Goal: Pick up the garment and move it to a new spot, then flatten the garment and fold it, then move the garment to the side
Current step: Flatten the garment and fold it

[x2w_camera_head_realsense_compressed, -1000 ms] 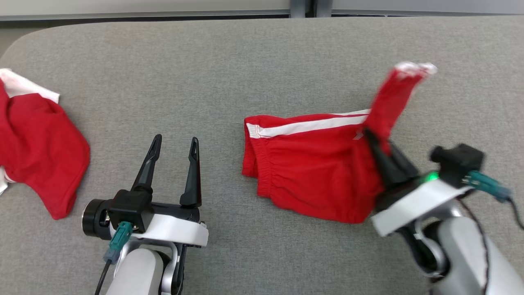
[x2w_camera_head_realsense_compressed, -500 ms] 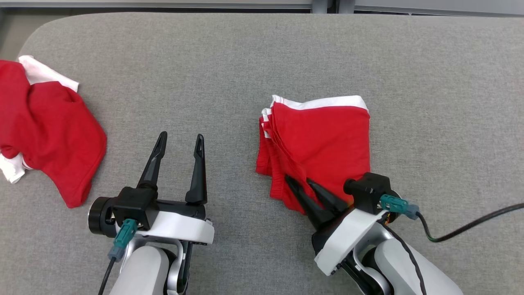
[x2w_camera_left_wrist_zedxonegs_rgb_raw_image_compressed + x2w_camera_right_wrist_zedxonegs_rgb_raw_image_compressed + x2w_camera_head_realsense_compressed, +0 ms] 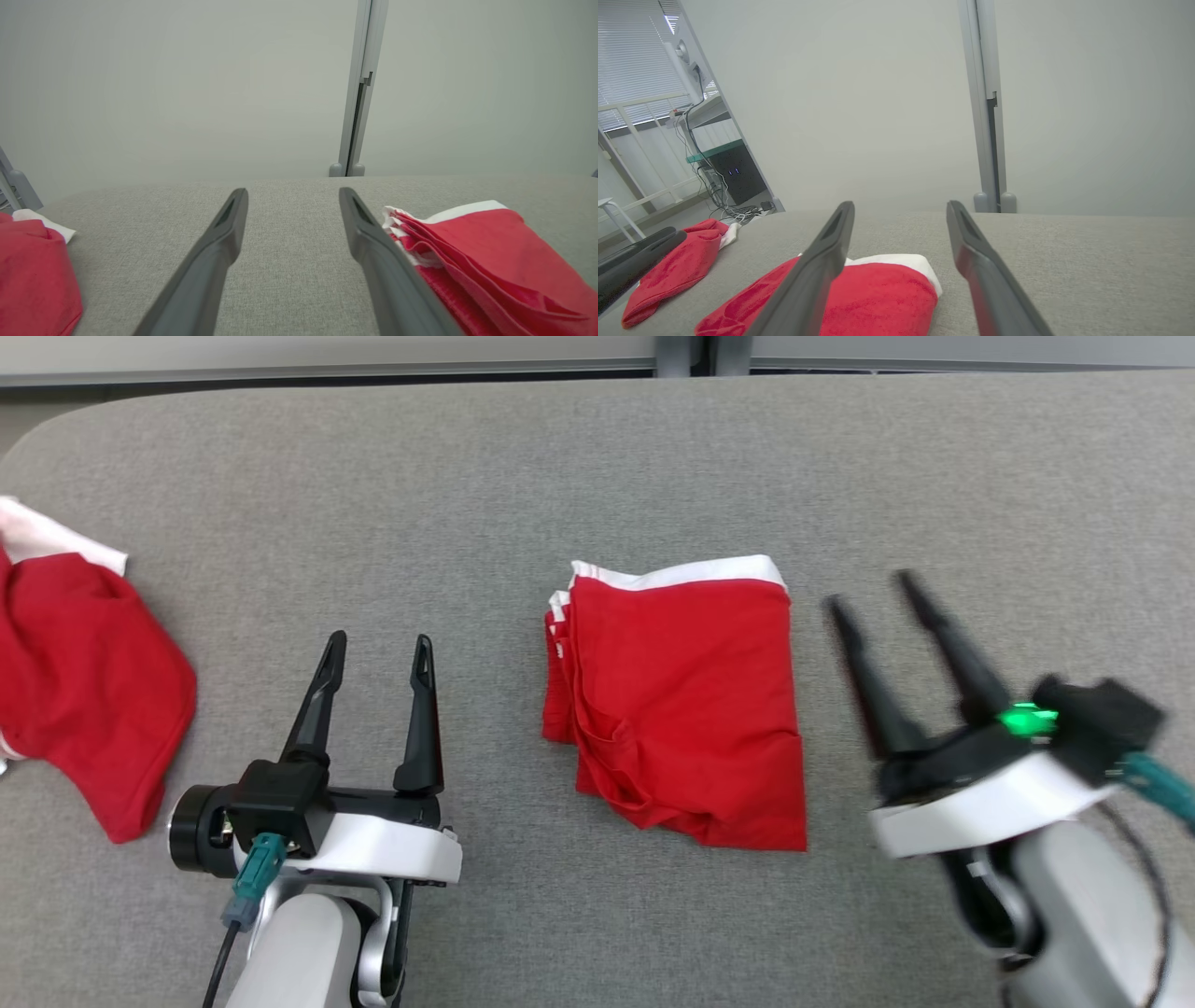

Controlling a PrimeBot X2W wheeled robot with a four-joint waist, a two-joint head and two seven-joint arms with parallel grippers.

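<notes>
A folded red garment (image 3: 686,709) lies mid-counter (image 3: 597,467), white band at the far edge, apparently ready to be moved aside. The right tool (image 3: 867,590), fingers apart and empty, hovers just right of it; the left tool (image 3: 380,638) stands open nearby.

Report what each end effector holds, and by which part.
Nothing is held. Both the left end effector and the right end effector stand open; the folded red garment lies free on the table between them.
</notes>
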